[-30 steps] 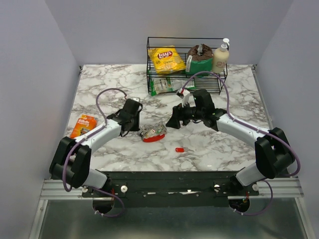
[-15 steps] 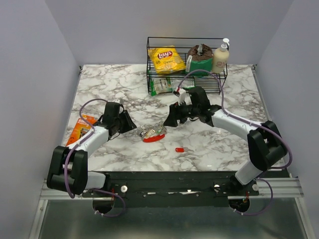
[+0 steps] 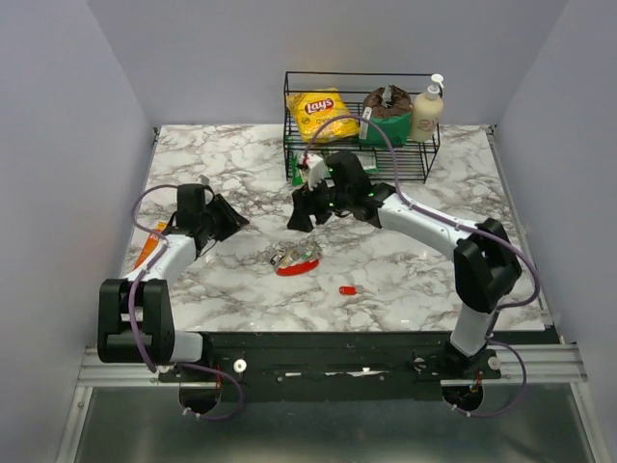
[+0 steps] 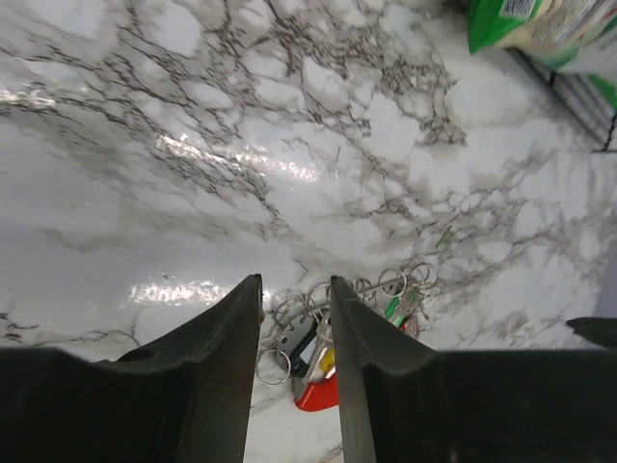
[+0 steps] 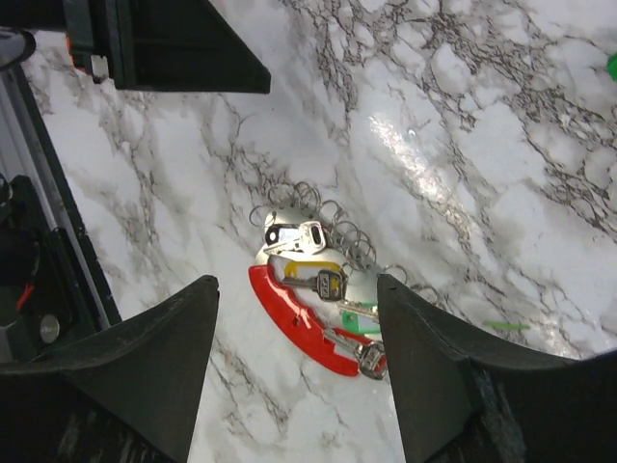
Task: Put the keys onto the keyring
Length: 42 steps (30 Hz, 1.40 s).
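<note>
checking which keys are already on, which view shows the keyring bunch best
The right wrist view: the keyring bunch lies unobstructed, its red loop, keys and small rings distinct. The left wrist view catches it partly behind the left fingers; the top view shows a small cluster.

Marble table (image 3: 434, 270) — key bunch (image 3: 294, 257) near middle, red tag (image 3: 347, 289) closer in; orange pack (image 3: 145, 253) left; wire rack (image 3: 415, 159), green bag (image 4: 521, 29) at back.

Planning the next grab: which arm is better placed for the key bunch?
Probably right. The right claw hangs wide open with the key bunch centred in its wrist view; the left claw gapes narrower, farther aside.
</note>
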Each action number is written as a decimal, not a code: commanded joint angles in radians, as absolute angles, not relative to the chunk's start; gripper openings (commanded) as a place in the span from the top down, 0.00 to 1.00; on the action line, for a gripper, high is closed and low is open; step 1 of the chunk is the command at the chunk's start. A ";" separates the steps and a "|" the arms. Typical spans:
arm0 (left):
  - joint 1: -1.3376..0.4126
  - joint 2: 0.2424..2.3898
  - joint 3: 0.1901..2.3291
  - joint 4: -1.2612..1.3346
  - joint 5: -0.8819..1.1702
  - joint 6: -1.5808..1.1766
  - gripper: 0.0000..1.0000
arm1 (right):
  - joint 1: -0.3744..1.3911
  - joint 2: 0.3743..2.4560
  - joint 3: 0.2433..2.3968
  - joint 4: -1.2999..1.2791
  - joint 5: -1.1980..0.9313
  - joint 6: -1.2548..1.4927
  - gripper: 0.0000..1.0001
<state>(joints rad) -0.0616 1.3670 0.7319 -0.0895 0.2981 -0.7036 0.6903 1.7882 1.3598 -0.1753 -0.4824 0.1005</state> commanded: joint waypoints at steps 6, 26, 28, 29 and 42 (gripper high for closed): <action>0.199 1.243 0.727 -0.043 0.437 -0.880 0.51 | 0.873 2.046 1.637 -0.324 -0.183 0.009 0.36; 0.265 1.227 0.755 -0.054 0.505 -0.831 0.49 | 0.946 2.221 1.761 -0.380 -0.005 0.054 0.56; 0.264 1.227 0.759 -0.058 0.502 -0.825 0.49 | 0.946 2.230 1.761 -0.382 -0.006 0.054 0.56; 0.265 1.227 0.761 -0.063 0.502 -0.819 0.49 | 0.948 2.232 1.759 -0.382 -0.008 0.055 0.56; 0.265 1.230 0.759 -0.072 0.495 -0.799 0.49 | 0.946 2.264 1.746 -0.382 -0.070 0.061 0.64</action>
